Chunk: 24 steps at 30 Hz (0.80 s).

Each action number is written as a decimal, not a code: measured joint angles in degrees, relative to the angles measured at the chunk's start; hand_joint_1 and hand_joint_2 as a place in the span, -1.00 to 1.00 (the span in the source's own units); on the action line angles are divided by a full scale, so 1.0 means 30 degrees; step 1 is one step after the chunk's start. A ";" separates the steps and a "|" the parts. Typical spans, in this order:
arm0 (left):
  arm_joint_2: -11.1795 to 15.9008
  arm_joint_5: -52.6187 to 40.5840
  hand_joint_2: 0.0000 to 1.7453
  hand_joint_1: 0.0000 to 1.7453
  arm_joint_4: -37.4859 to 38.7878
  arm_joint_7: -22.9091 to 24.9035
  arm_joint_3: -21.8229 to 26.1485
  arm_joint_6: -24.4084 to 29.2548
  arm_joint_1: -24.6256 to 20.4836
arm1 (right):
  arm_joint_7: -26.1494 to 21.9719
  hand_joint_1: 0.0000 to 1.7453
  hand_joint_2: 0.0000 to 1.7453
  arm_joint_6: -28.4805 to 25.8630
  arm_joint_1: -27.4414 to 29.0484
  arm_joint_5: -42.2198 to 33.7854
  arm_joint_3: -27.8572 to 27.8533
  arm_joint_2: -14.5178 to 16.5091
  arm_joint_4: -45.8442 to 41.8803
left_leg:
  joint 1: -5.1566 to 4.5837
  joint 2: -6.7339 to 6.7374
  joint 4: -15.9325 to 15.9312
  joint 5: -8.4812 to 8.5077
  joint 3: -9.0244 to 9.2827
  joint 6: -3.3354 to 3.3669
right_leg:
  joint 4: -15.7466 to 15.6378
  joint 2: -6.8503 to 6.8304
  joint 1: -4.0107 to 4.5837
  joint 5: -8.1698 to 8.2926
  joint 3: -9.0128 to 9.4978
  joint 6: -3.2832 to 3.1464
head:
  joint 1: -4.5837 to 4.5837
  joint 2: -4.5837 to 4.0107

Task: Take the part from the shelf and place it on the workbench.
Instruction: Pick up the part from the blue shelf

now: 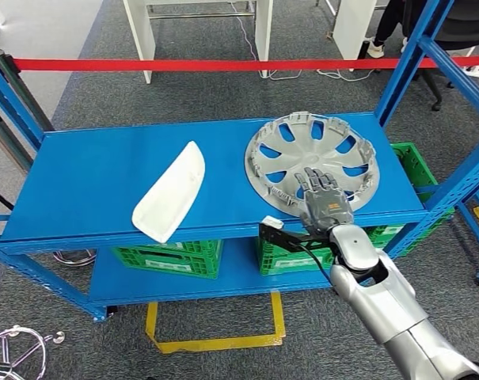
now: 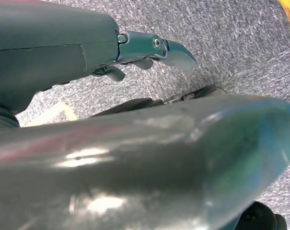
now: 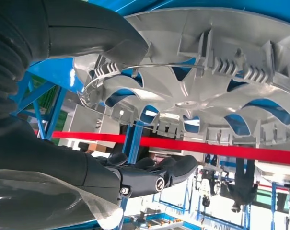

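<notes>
Shelf: a blue metal shelf unit point(image 1: 105, 182) with blue uprights; its top deck carries two parts, and a lower deck sits beneath it.
Floor: grey carpet point(image 1: 225, 95) with a yellow tape outline point(image 1: 213, 342) in front of the shelf; a red barrier tape point(image 1: 165, 64) stretches across behind it.
Crates: green plastic crates point(image 1: 165, 259) stand on the lower deck, and another green crate point(image 1: 413, 162) shows behind the right end of the top deck.
Wheel cover: the grey wheel cover point(image 1: 311, 162) lies inner side up on the right part of the top deck, its ribs and clips showing; the right wrist view sees its rim and spokes close up point(image 3: 208, 76).
White part: a curved white plastic panel point(image 1: 169, 192) lies on the middle-left of the deck, well apart from the wheel cover.
Right arm: the silver arm point(image 1: 392, 309) reaches up from the lower right to the shelf's front edge.
Right hand: the right hand point(image 1: 321, 194) lies flat over the near rim of the wheel cover, fingers point(image 3: 161, 175) stretched out and spread, thumb point(image 3: 99, 38) on the other side of the rim; it grips nothing.
Left hand: the left hand point(image 2: 150, 50) hangs over the carpet, fingers extended, holding nothing.
Person: shoes and legs point(image 1: 380, 43) of a person show beyond the tape.
</notes>
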 joint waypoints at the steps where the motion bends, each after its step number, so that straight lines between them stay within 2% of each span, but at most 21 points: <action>1: 0.0009 0.0000 -1.00 -1.00 -0.0007 0.0027 0.0000 0.0002 0.0000 | 0.0009 -1.00 1.00 0.0031 -0.0083 -0.0004 0.0007 0.0044 0.0158 | 0.0000 0.0000 0.0000 0.0000 0.0000 0.0000 | 0.0000 0.0000 0.0000 0.0000 0.0000 0.0000 | 0.0002 0.0000; 7: 0.0037 0.0002 -1.00 -1.00 -0.0047 0.0144 0.0000 0.0036 0.0002 | 0.0069 -1.00 1.00 0.0453 -0.0581 -0.0328 0.0086 0.0277 0.1020 | 0.0000 0.0000 0.0000 0.0001 0.0001 0.0001 | 0.0000 -0.0001 0.0000 0.0001 0.0001 0.0000 | 0.0002 0.0000; 18: 0.0166 0.0122 -1.00 -1.00 -0.0137 0.0244 0.0007 -0.0013 0.0017 | -0.0053 -1.00 1.00 0.3406 -0.1857 -0.2853 0.0359 0.0594 0.2816 | 0.0000 -0.0003 0.0000 0.0001 -0.0003 0.0000 | 0.0002 -0.0002 0.0000 0.0001 -0.0001 0.0000 | 0.0000 0.0000; 24: 0.0233 0.0233 -1.00 -1.00 -0.0137 0.0244 0.0007 -0.0091 0.0045 | -0.0073 -1.00 1.00 0.4023 -0.2571 -0.3808 0.0596 0.0648 0.3883 | 0.0001 -0.0004 0.0000 0.0001 -0.0003 0.0001 | 0.0003 -0.0004 0.0000 0.0001 -0.0001 0.0000 | 0.0002 0.0000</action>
